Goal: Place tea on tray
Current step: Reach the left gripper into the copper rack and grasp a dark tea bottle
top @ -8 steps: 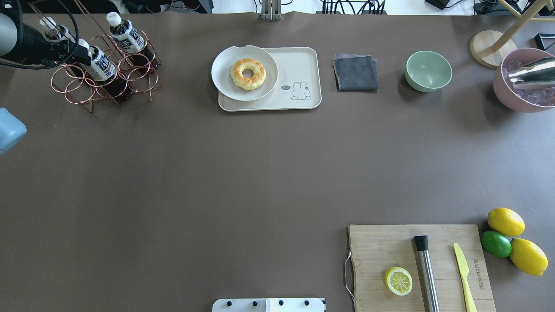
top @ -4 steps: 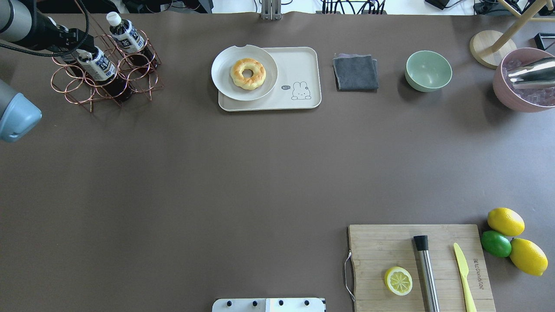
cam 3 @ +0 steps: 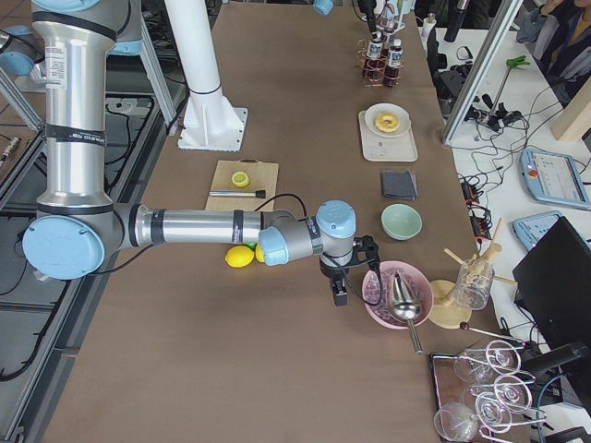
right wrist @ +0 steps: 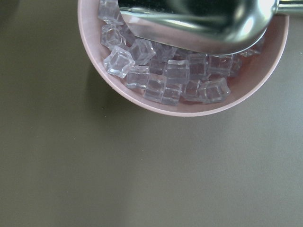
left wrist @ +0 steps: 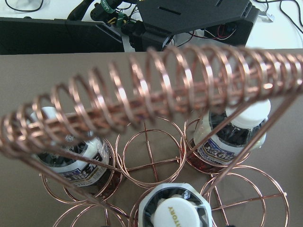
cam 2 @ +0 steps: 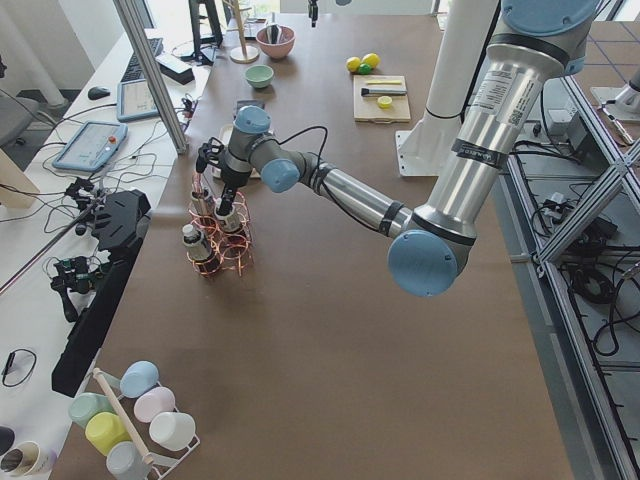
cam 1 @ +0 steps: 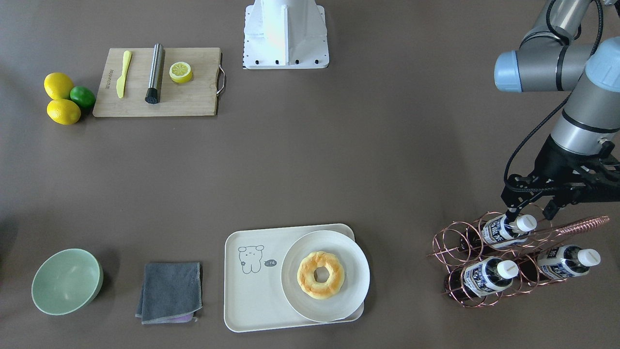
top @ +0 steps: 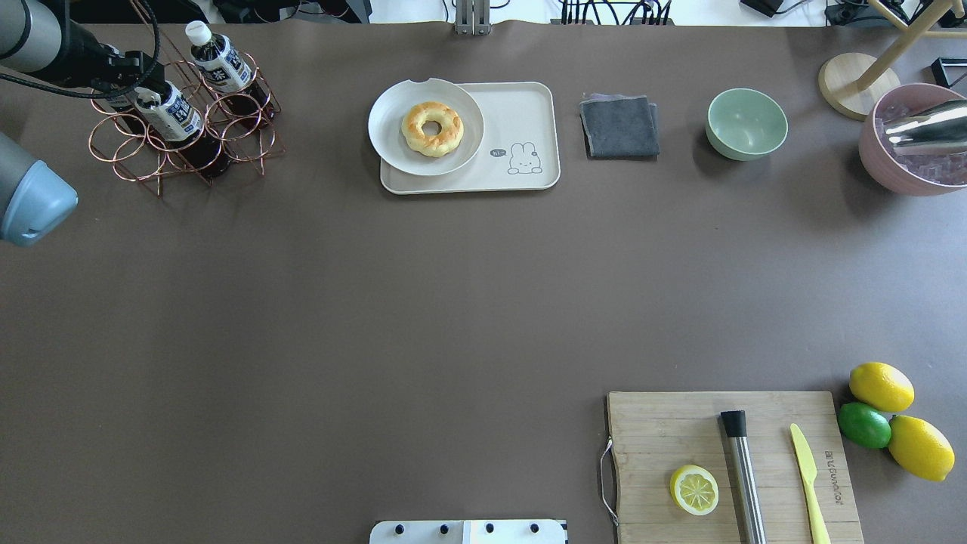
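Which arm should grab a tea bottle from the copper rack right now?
Left. The left gripper hangs open over the copper rack, straddling the cap of one tea bottle. The right gripper sits at the table's opposite end beside the pink ice bowl.

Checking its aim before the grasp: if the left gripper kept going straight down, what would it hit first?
Most likely the white cap of the tea bottle directly below the left gripper, in the copper rack. How far above the cap it hangs is hard to judge.
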You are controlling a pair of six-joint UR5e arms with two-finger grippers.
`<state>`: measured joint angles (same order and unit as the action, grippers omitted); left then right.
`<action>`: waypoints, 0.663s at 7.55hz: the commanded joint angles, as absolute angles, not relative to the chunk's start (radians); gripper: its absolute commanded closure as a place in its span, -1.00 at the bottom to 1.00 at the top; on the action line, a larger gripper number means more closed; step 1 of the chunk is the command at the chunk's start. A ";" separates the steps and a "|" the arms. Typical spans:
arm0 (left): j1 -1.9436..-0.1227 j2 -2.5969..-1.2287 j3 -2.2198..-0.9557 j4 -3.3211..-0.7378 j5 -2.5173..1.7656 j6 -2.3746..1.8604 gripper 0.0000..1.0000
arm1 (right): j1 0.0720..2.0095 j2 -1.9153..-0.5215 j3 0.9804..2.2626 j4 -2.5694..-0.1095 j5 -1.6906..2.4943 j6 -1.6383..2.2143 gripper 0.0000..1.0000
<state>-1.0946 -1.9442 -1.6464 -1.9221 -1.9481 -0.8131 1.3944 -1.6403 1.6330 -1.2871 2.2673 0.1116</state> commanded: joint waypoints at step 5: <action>-1.095 -1.977 -1.603 -1.924 -1.948 -0.815 0.22 | 1.394 -1.640 1.632 -1.289 2.267 0.112 -1.00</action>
<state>-1.0938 -1.9736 -1.6064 -1.9221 -1.9482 -0.8135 1.3944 -1.6412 1.6322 -1.2885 2.2666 0.1120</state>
